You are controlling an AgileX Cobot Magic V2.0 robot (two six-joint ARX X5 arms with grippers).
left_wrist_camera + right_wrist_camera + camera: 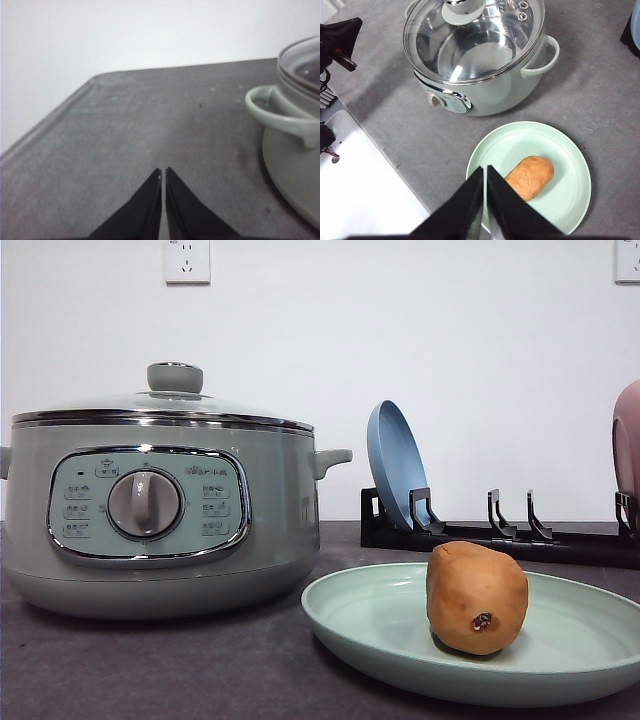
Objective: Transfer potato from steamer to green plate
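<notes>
The orange-brown potato [477, 597] [530, 176] lies on the pale green plate [370, 625] [570, 150], its dark eye spot toward the front camera. The sage-green steamer [150, 510] [475, 50] stands left of the plate with its glass lid on; through the lid the pot looks empty. My right gripper [485, 170] hangs high above the plate's near edge, shut with nothing in it. Over bare table beside the steamer's side handle [272, 107], my left gripper [163, 172] is low, shut and empty.
A black dish rack [500, 530] stands at the back right with a blue plate [397, 465] upright in it and a pink plate [627, 445] at its far right. The grey table's edge [45, 130] runs close to my left gripper.
</notes>
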